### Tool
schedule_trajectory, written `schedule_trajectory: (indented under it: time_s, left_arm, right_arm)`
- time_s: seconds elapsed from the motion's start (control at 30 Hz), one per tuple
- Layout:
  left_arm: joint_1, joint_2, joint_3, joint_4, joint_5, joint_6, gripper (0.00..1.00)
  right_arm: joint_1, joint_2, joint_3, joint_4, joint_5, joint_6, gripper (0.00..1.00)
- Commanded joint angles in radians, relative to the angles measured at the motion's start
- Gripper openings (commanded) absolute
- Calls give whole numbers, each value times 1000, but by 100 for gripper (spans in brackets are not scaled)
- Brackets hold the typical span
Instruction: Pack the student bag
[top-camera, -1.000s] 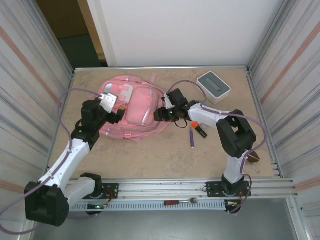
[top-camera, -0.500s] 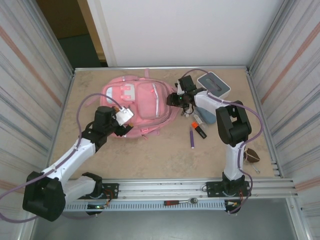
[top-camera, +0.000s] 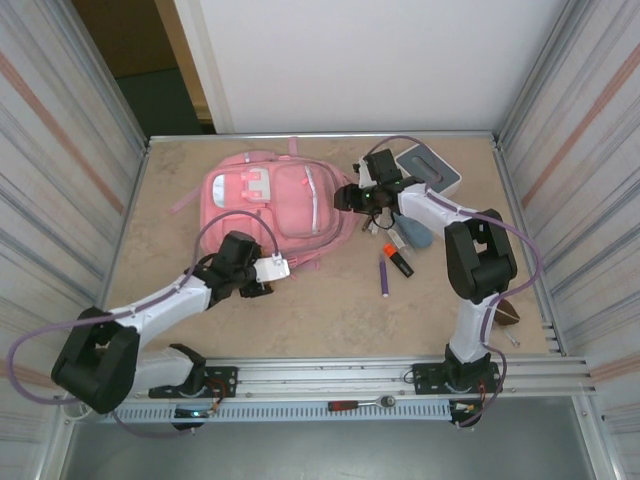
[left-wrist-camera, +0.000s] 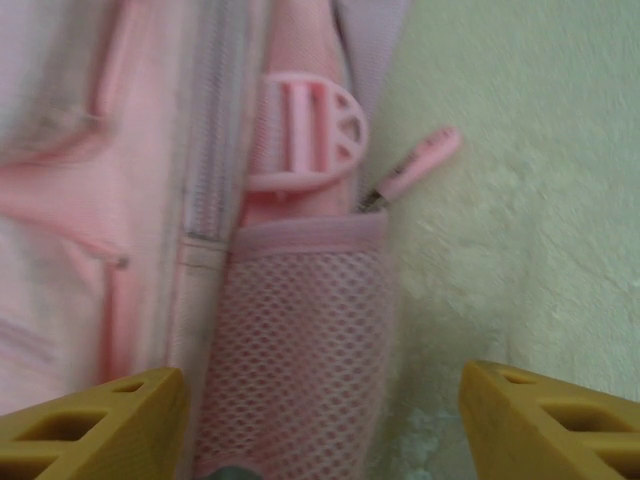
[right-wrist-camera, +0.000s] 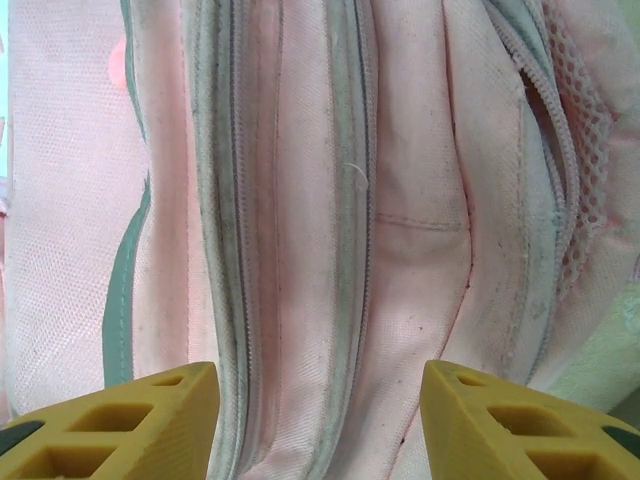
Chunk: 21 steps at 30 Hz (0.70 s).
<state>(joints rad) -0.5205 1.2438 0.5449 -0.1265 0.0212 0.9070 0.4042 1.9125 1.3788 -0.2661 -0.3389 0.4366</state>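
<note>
Towards the lower left of the top view, the left arm (top-camera: 165, 300) reaches in to the near edge of the student bag (top-camera: 280, 195). The left jaws stand wide apart and hold nothing. Its wrist view looks down on a mesh side pocket (left-wrist-camera: 300, 330), a moulded plastic strap buckle (left-wrist-camera: 305, 135) and a slim pink zip pull (left-wrist-camera: 420, 158) lying out on the worktop (left-wrist-camera: 520, 250).

The bag lies flat in the upper left-centre of the top view, its zipped pockets up and not all closed. It is soft, puffy pink cloth with raised seams, open-weave mesh at the sides and fine zip teeth.

The right arm (top-camera: 430, 208) meets the bag's right edge. The right jaws are also spread and empty, and hover over parallel zip lines (right-wrist-camera: 350, 200) in the woven fabric.

Right of the bag wait a grey-blue pouch (top-camera: 416, 234), an orange-and-black marker (top-camera: 398, 259), a purple pen (top-camera: 383, 275) and a rounded white-and-grey box (top-camera: 428, 167).

The step appears to be opening the bag. The limp cloth will bunch, so one set of jaws should pin it near the zip end. The other should pinch a small pull squarely and draw it along the teeth, not upward. The mesh could snag a fingertip.
</note>
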Motion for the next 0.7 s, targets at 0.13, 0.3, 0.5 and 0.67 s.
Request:
schedule_trajectory:
  time_s: [0.13, 0.3, 0.5, 0.67]
  left_arm:
    - [-6, 107, -8, 46, -117, 37, 65]
    - [-7, 151, -7, 112, -211, 50, 52]
    - [-8, 155, -19, 168, -244, 57, 33]
    - [-7, 145, -20, 177, -230, 45, 18]
  right_arm:
    - [-28, -15, -33, 28, -71, 31, 54]
    - [-27, -25, -52, 50, -98, 47, 54]
    - [-23, -72, -83, 47, -109, 46, 56]
    - [-20, -155, -136, 46, -74, 29, 58]
